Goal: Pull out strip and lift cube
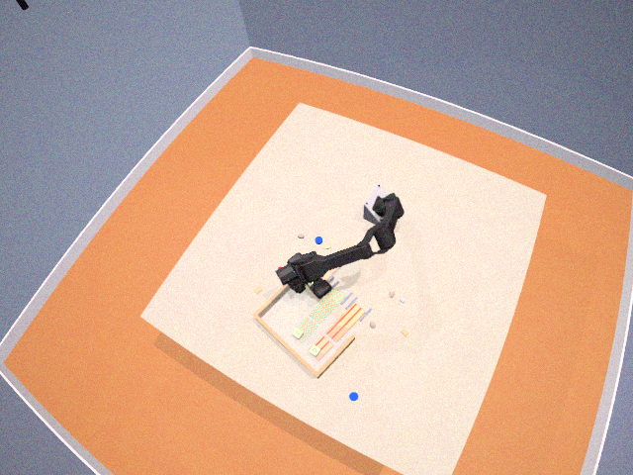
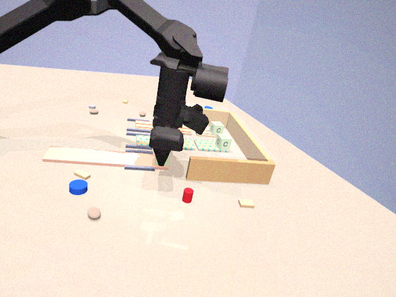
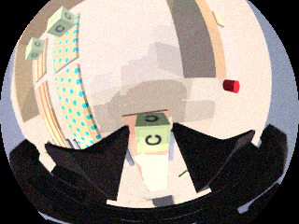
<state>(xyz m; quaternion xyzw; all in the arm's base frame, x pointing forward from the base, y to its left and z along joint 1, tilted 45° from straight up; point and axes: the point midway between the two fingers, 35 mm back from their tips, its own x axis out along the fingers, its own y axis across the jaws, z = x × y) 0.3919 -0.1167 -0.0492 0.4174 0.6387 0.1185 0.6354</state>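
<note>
The pink strip lies drawn out of the walled tray, in one piece as far as it shows. The green cube marked C stands on its tray-side end. My gripper is open, partly narrowed, with its fingertips either side of this cube; slim gaps show in the wrist view. A finger hides most of the cube in the exterior view. The dotted strip and striped strip are each split by a gap and carry C cubes at their far ends.
The tray's wooden wall stands close beyond the gripper. Low grey rails flank the strips. A red cylinder, a blue disc, pebbles and small chips lie around.
</note>
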